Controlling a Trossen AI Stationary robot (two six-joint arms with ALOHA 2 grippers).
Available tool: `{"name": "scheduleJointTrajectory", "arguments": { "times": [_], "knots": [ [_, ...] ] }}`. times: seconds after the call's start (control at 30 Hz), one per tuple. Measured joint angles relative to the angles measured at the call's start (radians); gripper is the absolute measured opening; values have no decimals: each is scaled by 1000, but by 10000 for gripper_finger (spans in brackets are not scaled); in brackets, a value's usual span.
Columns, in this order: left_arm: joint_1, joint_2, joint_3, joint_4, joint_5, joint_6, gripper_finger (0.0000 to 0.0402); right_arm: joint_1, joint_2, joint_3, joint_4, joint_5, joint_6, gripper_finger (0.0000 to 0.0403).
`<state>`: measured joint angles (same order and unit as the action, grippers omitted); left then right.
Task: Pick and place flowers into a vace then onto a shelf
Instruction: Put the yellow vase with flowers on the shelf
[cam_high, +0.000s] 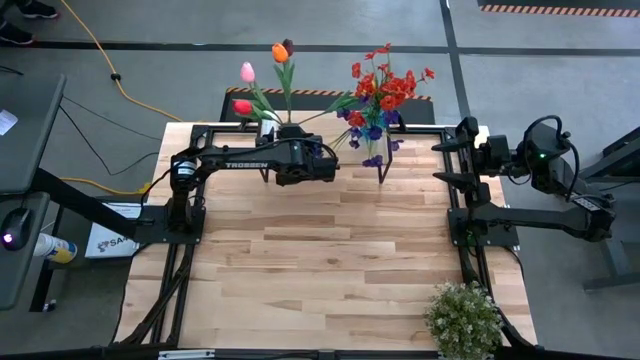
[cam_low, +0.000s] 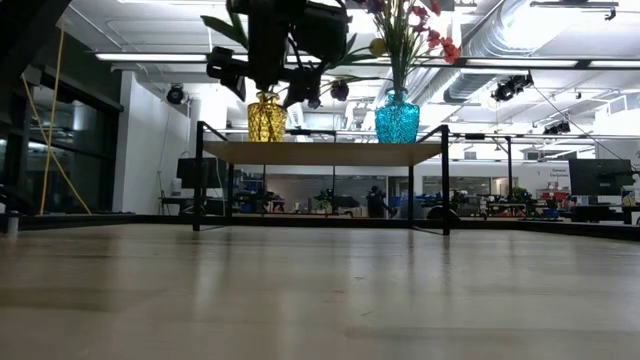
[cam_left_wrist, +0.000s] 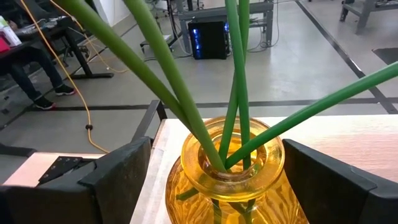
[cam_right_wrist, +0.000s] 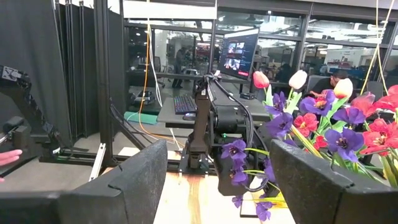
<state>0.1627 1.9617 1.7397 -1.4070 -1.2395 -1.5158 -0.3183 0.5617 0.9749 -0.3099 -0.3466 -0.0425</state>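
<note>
High view
Desk (cam_high: 320, 270): light wood, filling the centre of the frame.
Shelf (cam_high: 345, 150): upper centre, at the desk's far edge, mostly covered by the arm and the flowers.
Left end effector (cam_high: 300, 165): upper centre, over the shelf's left part, under the tulips (cam_high: 262, 75).
Red and purple flowers (cam_high: 382, 95): upper centre-right, standing over the shelf's right part.
Right end effector (cam_high: 448, 162): right of centre, at the desk's right edge, apart from the shelf, fingers spread and empty.
Potted plant (cam_high: 463, 318): lower right corner of the desk.

Low view
Shelf (cam_low: 320, 152): centre, its black legs on the desk.
Yellow vase (cam_low: 266, 118): upper centre-left, on the shelf, with the left arm's dark bulk above and around it.
Blue vase (cam_low: 397, 118): upper centre-right, on the shelf, holding red and purple flowers.

Left wrist view
Yellow vase (cam_left_wrist: 233, 180): bottom centre, between the two dark fingers (cam_left_wrist: 118, 180).
Stems (cam_left_wrist: 236, 81): green, rising out of the vase's neck and fanning to the top and right.
Left end effector: wide open, fingers on either side of the vase with a gap showing, gripping nothing.

Right wrist view
Right end effector (cam_right_wrist: 217, 186): bottom, fingers apart, nothing between them.
Flowers (cam_right_wrist: 323, 124): right side, purple, red and pink.
Left arm (cam_right_wrist: 214, 124): centre, beyond the flowers.
</note>
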Motion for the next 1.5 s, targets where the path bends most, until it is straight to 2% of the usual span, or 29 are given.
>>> {"name": "scheduleJointTrajectory", "arguments": {
  "times": [1.5],
  "knots": [
    [0, 1, -2, -10, -48, 2, 390, 0, 0, 0, 0, 0, 0, 273]
  ]
}}
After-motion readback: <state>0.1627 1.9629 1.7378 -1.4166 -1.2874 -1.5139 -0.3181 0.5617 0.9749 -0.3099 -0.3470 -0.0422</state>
